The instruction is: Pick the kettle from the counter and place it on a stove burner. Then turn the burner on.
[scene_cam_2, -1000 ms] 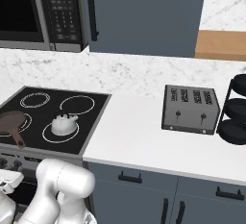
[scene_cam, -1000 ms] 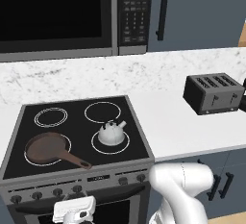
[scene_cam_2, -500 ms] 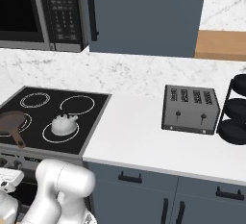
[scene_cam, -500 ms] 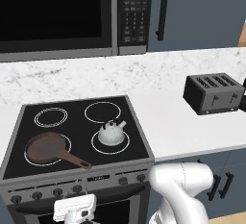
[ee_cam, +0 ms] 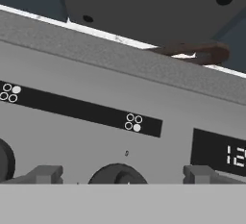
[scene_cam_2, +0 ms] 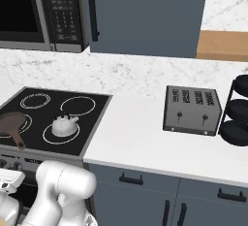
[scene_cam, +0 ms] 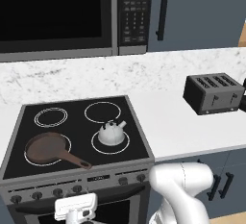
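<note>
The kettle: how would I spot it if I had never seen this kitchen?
Find the black glass stove under the microwave. On its front right burner sits the kettle, squat and silvery-white with a black arched handle, unlike the flat brown pan beside it.

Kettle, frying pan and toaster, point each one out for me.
kettle (scene_cam: 111, 133), left base view, on its domed body.
frying pan (scene_cam: 45, 148), left base view, inside its bowl.
toaster (scene_cam_2: 192, 110), right base view, on its front face.

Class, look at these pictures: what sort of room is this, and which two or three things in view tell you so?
A rendered home kitchen, most likely: a black glass stove with a kettle on a burner, a microwave above it, and a toaster on the white counter.
</note>
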